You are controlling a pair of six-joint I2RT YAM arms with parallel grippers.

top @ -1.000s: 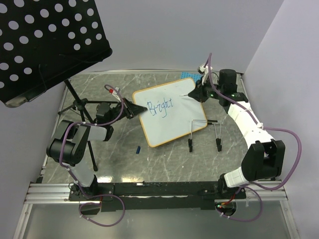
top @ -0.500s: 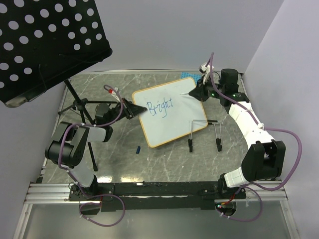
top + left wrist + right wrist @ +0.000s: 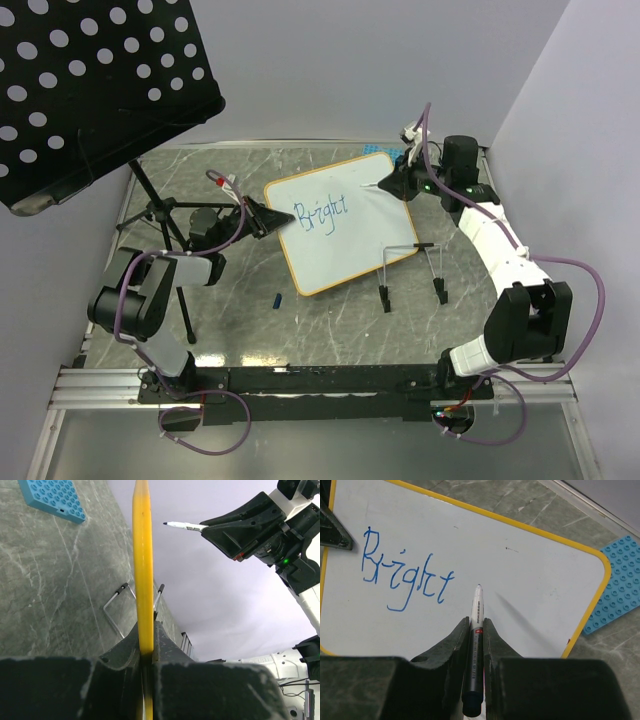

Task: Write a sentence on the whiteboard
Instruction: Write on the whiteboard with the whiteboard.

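Blue ink spells only "Bright" (image 3: 407, 575) on the whiteboard (image 3: 340, 255), in the middle of the desk (image 3: 330, 325). Left claw (image 3: 146, 640) is clamped on its 9 o'clock rim. Right claw (image 3: 476, 630) pinches a marker (image 3: 477, 605), tip lifted, which likely must land at the word's 3 o'clock next.

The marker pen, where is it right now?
In the right wrist view, the marker sits clamped between the right arm's fingers, its tip over the whiteboard just right of the word "Bright".

sentence (image 3: 406, 576): blue cursive, reads "Bright"
stands on: whiteboard (image 3: 545, 570), toward 9 o'clock in the right wrist view
marker (image 3: 475, 630) label: red, too small to read
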